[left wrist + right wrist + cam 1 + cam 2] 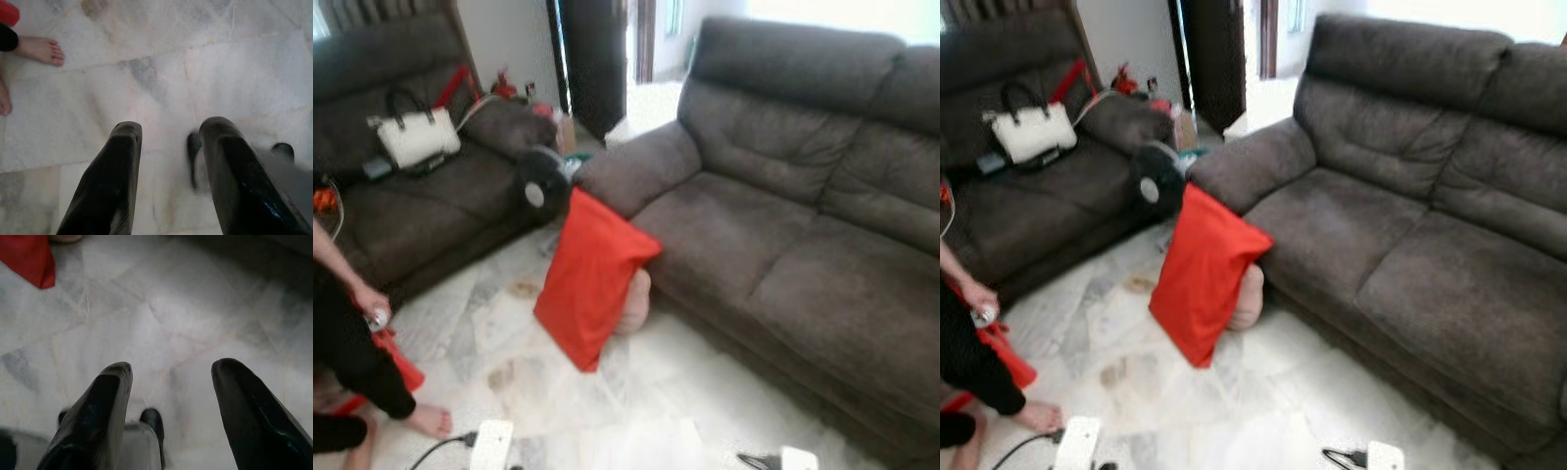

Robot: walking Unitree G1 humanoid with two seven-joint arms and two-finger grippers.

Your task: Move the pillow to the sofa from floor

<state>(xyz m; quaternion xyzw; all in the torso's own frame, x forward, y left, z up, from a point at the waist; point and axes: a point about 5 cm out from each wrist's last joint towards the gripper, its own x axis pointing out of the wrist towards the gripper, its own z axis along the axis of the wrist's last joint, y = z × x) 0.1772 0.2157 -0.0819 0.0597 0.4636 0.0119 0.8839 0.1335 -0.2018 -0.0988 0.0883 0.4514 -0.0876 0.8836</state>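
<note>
- The pillow (590, 276), in a red cover, stands on edge on the floor (636, 411) at the centre of the head views, tilted and leaning against the front of the sofa (783, 235) just below its armrest.
- A pale, rounded object shows behind the pillow's lower right edge, touching the sofa base.
- The sofa is dark brown and takes up the right half of the frame; its seat is bare.
- A second sofa (401, 176) of the same brown stands at upper left, with a white bag (416, 135) on its seat.
- A black fan (543, 182) stands in the gap between the two sofas, just above the pillow's top corner.
- A person (352, 343) is at the lower left edge, one hand (370, 302) holding a small object, bare foot (429, 419) on the floor.
- The floor is pale marble tile, with stains in front of the pillow.
- Left gripper (168, 134): its fingers (115, 171) are released, spread apart with nothing between them, pointing down at bare tile; the person's foot lies at the upper left of that wrist view.
- Right gripper (171, 372): its fingers (105, 401) are also released and wide apart over the floor, holding nothing; a red corner of the pillow lies at the upper left of that wrist view, well apart from the fingers.
</note>
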